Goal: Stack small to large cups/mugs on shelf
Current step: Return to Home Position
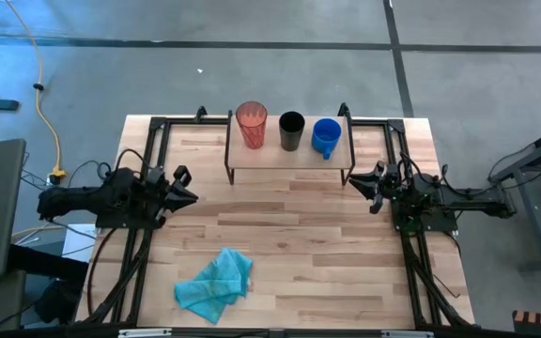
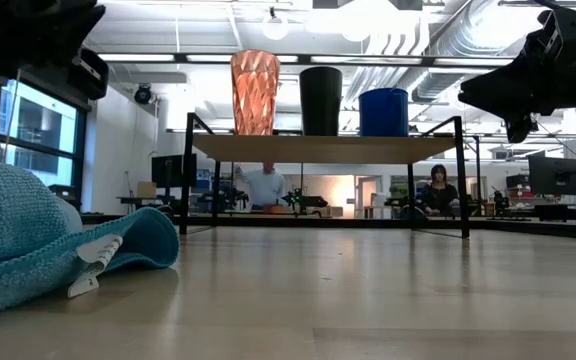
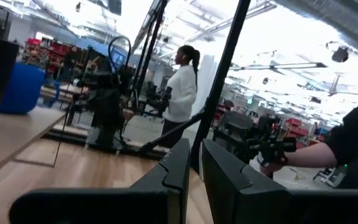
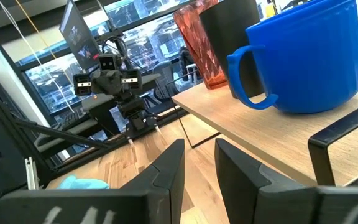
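Note:
Three vessels stand in a row on the shelf's wooden board (image 1: 289,160) at the table's far middle. They are the red-orange tumbler (image 1: 251,123), the black cup (image 1: 291,130) and the blue mug (image 1: 326,138), whose handle (image 4: 248,78) faces the near side. In the low view, the tumbler (image 2: 255,92), black cup (image 2: 320,100) and mug (image 2: 383,111) rest upright on their bases. My left gripper (image 1: 188,197) hovers left of the shelf, shut and empty. My right gripper (image 1: 360,180) hovers by the shelf's right end, with its fingers a narrow gap apart and empty.
A crumpled teal cloth (image 1: 216,284) lies on the table's near left part and fills the low view's left (image 2: 28,245). Black frame rails run along both table sides (image 1: 148,141). People stand in the room beyond the table.

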Available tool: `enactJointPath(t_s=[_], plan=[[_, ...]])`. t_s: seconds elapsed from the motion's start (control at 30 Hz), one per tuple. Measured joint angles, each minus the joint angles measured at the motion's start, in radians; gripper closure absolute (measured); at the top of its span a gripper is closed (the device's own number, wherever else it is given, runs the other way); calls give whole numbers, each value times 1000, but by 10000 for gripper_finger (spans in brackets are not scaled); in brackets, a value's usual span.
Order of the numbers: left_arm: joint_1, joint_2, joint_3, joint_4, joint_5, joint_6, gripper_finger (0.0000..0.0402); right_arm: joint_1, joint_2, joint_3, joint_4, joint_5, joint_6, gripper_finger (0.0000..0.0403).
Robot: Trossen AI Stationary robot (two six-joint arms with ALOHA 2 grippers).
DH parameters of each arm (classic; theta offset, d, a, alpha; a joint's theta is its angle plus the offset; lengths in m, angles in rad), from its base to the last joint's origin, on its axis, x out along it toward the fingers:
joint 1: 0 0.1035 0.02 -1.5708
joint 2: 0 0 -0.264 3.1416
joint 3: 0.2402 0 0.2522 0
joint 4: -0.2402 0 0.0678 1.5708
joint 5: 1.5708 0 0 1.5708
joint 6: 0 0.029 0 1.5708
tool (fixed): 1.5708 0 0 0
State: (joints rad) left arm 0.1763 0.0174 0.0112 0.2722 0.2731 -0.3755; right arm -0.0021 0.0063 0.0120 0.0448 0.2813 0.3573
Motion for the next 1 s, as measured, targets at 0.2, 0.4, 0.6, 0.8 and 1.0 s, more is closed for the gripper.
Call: enactJointPath(t_s=[0.2, 0.4, 0.6, 0.8, 1.0], plan=[[-119, 0, -2, -42, -165, 70, 369, 0, 0, 0, 0, 0, 0, 323], [-144, 0, -2, -83, -188, 108, 369, 0, 0, 0, 0, 0, -3, 323], [-144, 0, -2, -225, -257, 106, 369, 0, 0, 0, 0, 0, 1, 323], [-144, 0, -2, -254, -311, 126, 369, 0, 0, 0, 0, 0, 1, 323], [-144, 0, -2, -254, -309, 144, 369, 0, 0, 0, 0, -1, -18, 323]])
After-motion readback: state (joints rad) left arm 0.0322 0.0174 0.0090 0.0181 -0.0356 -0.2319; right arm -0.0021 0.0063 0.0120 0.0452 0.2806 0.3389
